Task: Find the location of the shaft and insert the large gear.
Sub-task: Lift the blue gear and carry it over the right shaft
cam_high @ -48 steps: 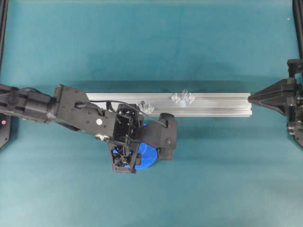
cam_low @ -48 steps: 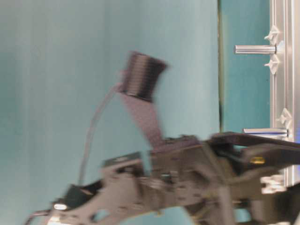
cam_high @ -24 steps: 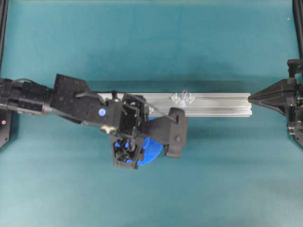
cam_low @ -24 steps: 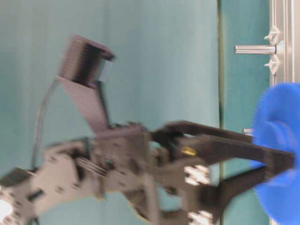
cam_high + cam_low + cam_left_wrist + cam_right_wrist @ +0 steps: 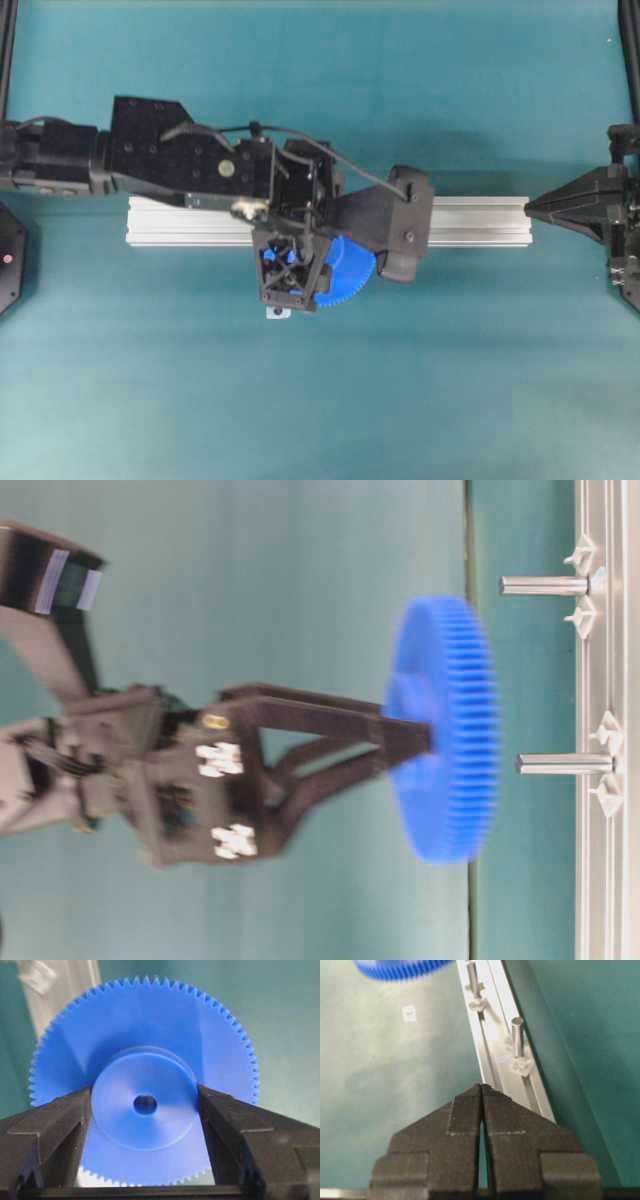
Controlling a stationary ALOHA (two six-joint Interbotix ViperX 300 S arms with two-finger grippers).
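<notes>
Table-level view: large gear [image 5: 445, 730] on edge.

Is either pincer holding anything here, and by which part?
The left pincer holds the large gear by its raised round hub, one finger on each side. The right pincer is shut and holds nothing.

Bright blue gear, black arms, teal mat

The large gear [image 5: 145, 1105] is a uniform bright blue, hub and teeth alike. Both grippers' fingers [image 5: 45, 1140] are matte black. The rail [image 5: 480, 222], centre of the overhead frame, is pale silver; its pins [image 5: 543, 585] are grey metal. The table cover [image 5: 320, 400] is plain teal.
</notes>
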